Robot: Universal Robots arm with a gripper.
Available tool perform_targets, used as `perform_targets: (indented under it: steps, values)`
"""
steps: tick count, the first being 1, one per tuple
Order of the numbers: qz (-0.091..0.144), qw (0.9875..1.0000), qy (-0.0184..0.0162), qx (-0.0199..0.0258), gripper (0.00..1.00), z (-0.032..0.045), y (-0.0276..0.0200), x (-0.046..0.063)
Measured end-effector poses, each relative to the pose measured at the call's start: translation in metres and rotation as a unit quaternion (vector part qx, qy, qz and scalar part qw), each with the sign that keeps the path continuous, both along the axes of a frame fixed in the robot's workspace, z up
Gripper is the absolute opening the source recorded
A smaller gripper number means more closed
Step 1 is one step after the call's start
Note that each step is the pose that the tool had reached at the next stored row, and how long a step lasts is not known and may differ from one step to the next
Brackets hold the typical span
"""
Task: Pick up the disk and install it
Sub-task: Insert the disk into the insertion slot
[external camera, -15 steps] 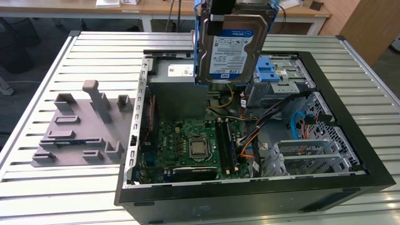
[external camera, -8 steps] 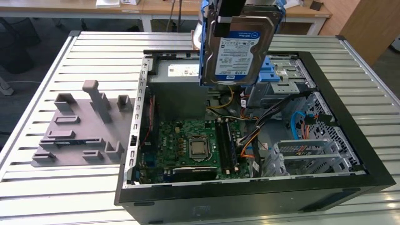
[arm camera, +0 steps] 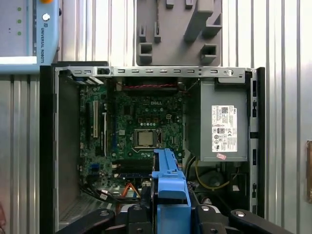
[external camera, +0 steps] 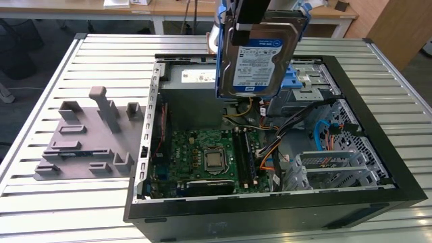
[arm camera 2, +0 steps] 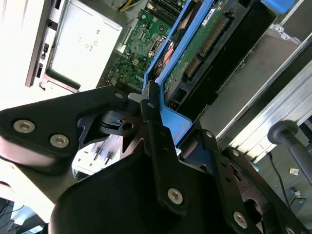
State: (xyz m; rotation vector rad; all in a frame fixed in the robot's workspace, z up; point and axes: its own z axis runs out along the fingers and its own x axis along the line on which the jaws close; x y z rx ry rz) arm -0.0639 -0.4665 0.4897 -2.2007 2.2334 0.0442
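overhead, the gripper point(arm camera 2: 150, 105) holds the disk point(external camera: 260, 61) above the open computer case point(external camera: 270, 212).

The gripper point(arm camera 2: 146, 105) is matte black, built of angular linkage plates point(arm camera 2: 63, 117) fastened with silver round-head screws point(arm camera 2: 175, 196).

The exterior view looks down at a slant from beyond one edge of the desk point(external camera: 60, 202), taking in the whole open computer case point(external camera: 270, 210) and the desk's far edge. The first wrist view faces straight down into the case from high above it. The second wrist view sits close behind the end effector point(arm camera 2: 146, 105), tilted, looking along the clamped disk point(arm camera 2: 204, 44) toward the case. All three views share the motherboard point(external camera: 202, 152) and the grey metal box point(external camera: 192, 76).
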Motion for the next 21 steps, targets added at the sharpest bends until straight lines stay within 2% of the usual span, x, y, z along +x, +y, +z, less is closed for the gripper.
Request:
perform_targets:
  steps: [9,17,21]
  values:
    - [0.0,1.0,0.0,-0.0003,0.36,-0.0012,-0.017,0.0]
    - [0.0,1.0,0.0,-0.0003,0.36,-0.0032,-0.0367,0.001]
    - [0.0,1.0,0.0,-0.0003,0.36,-0.0038,-0.0442,0.004]
